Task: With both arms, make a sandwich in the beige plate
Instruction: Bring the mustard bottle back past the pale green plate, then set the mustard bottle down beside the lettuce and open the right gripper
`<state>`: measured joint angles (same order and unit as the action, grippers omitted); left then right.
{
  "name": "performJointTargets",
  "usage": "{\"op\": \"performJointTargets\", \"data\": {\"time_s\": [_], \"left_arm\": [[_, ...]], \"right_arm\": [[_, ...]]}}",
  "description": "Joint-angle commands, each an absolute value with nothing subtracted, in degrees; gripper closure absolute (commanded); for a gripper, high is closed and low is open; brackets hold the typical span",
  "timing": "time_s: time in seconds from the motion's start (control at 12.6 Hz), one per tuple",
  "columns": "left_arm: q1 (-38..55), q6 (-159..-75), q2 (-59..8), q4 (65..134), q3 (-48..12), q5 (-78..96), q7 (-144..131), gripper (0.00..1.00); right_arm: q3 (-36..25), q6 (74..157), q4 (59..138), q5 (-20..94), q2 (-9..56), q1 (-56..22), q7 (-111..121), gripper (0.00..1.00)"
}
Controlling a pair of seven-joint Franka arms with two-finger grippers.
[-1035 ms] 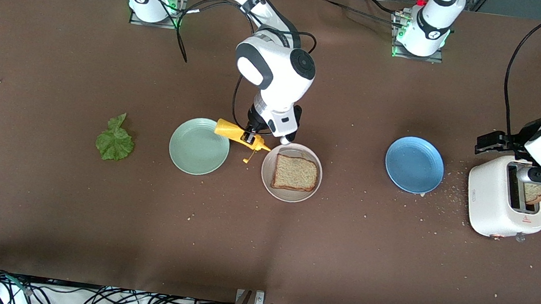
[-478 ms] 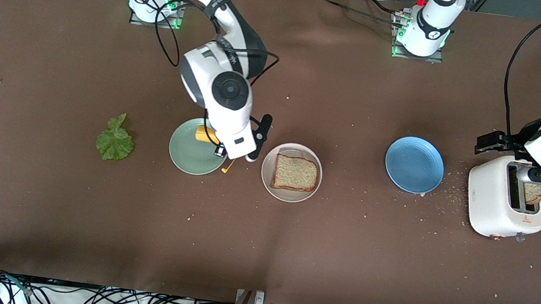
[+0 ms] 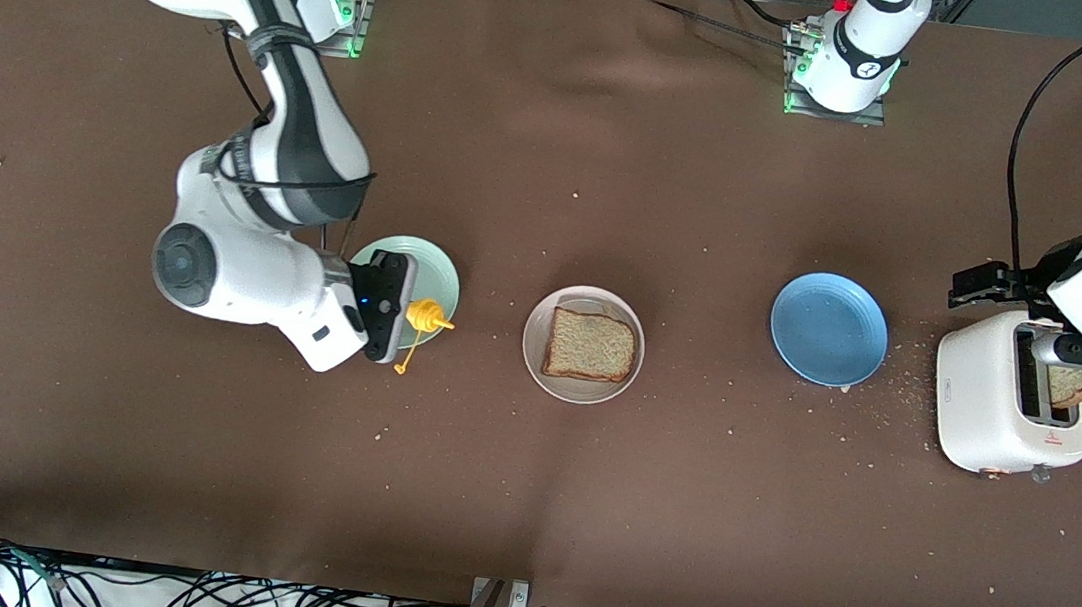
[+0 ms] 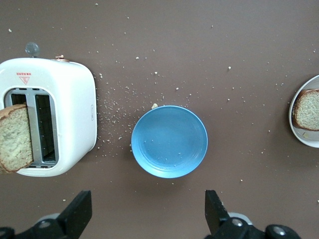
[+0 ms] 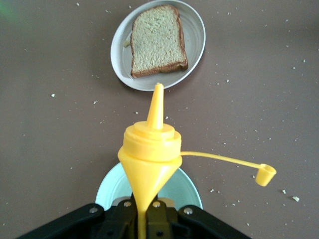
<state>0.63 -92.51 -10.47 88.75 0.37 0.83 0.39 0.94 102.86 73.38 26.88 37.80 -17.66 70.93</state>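
One brown bread slice (image 3: 592, 345) lies flat in the beige plate (image 3: 535, 358); the right wrist view shows the slice (image 5: 157, 40) and the plate (image 5: 197, 35) too. A second slice (image 3: 1070, 384) stands in the white toaster's (image 3: 992, 411) slot, also in the left wrist view (image 4: 15, 139). My right gripper (image 3: 399, 314) is shut on a yellow squeeze bottle (image 5: 149, 154) with its cap hanging open, over the mint-green plate's (image 3: 434, 267) edge. My left gripper (image 4: 147, 209) is open and empty, over the toaster. The lettuce leaf is hidden by my right arm.
A blue plate (image 3: 828, 329) lies between the beige plate and the toaster, also in the left wrist view (image 4: 169, 142). Crumbs are scattered on the brown cloth around the toaster and the plates.
My right arm has swung the yellow bottle away from the beige plate's edge to over the mint-green plate, and now covers the lettuce. My left arm has not moved.
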Motion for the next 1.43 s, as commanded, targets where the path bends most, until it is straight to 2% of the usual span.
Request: {"op": "performJointTargets", "data": {"time_s": [0.0, 0.24, 0.48, 0.88, 1.35], "left_arm": [[0.79, -93.08, -10.46, 88.86, 0.18, -0.27, -0.35, 0.0], [0.7, -93.16, -10.55, 88.86, 0.18, -0.09, -0.35, 0.0], [0.7, -93.16, -10.55, 88.94, 0.18, -0.09, -0.35, 0.0], [0.79, -93.16, -10.46, 88.95, 0.18, -0.09, -0.35, 0.0], [0.7, -93.16, -10.46, 88.95, 0.18, -0.09, -0.35, 0.0]], "right_arm": [[2.11, 96.01, 74.18, 36.7, 37.0, -8.65, 84.14, 1.0], [2.29, 87.39, 76.28, 47.17, 38.58, 0.85, 99.62, 1.0], [2.29, 82.19, 79.44, 50.27, 40.6, 6.05, 113.94, 1.0], [2.29, 80.77, 85.07, 53.44, 46.48, 11.15, 137.51, 1.0], [2.29, 78.66, 85.78, 58.53, 53.16, 12.57, 145.01, 1.0]]}}
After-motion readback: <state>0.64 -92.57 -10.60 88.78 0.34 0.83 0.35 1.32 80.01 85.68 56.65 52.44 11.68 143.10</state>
